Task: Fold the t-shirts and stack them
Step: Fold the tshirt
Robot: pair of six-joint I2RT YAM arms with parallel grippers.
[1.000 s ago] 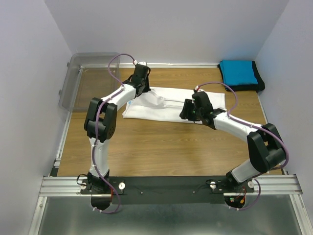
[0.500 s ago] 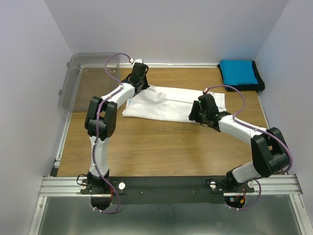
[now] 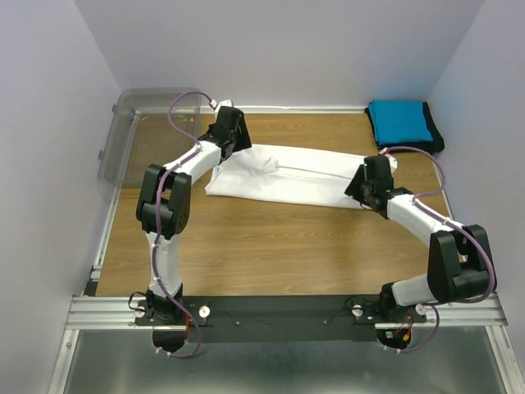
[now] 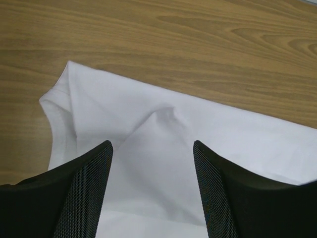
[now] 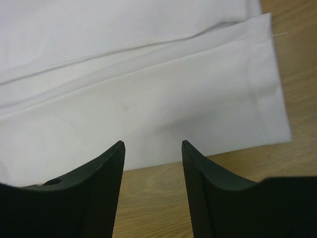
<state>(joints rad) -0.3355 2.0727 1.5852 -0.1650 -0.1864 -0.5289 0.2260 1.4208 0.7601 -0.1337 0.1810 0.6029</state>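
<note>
- Both sets of jaws stand apart, with nothing clamped between them.
- Between the left jaws, in the left wrist view, the white t-shirt [image 4: 163,148] shows a small raised pucker of cloth. One hemmed corner of it lies out to the left on the bare wood.
- Between the right jaws, in the right wrist view, the same shirt's near edge crosses the gap. White cloth lies beyond the edge and wood in front of it. A folded layer with a stitched hem ends at a corner to the right.
- From above, the white t-shirt lies flat on the counter [image 3: 271,246] as a long band. It runs from the left arm [image 3: 197,156] at its left end to the right arm [image 3: 410,213] at its right end.
- At the far right corner, the blue t-shirt [image 3: 399,121] sits folded on top of the black t-shirt [image 3: 437,141], apart from the white one.
- At the far left corner stands a clear bin [image 3: 148,131], just beyond the left arm's wrist.
</note>
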